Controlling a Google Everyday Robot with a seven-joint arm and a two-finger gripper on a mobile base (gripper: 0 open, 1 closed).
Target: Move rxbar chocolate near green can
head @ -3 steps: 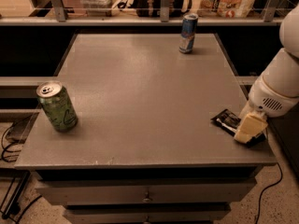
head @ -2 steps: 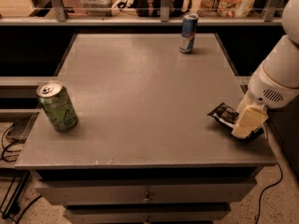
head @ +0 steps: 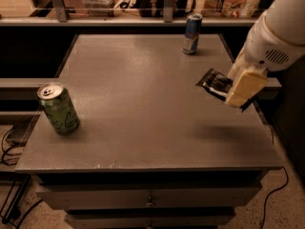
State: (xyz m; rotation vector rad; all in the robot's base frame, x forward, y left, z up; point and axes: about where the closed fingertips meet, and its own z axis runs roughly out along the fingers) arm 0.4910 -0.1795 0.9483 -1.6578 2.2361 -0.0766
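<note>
One gripper (head: pixel 237 90) clamped on the chocolate bar (head: pixel 214 82) above the right edge of the bench (head: pixel 143 94).
The bar hangs clear of the bench, its shadow below; the green can (head: pixel 58 109) stands upright well apart at front left, a blue can (head: pixel 191 34) at the back.

1. White rounded robot arm (head: pixel 281 27) enters from upper rt, slanting down-left; vented wrist housing at its lower end.
2. Cream two-finger gripper (head: pixel 239 95) at rt side, pointing down-left; fingers clamped on flat black rxbar chocolate (head: pixel 214 82), held tilted in air.
</note>
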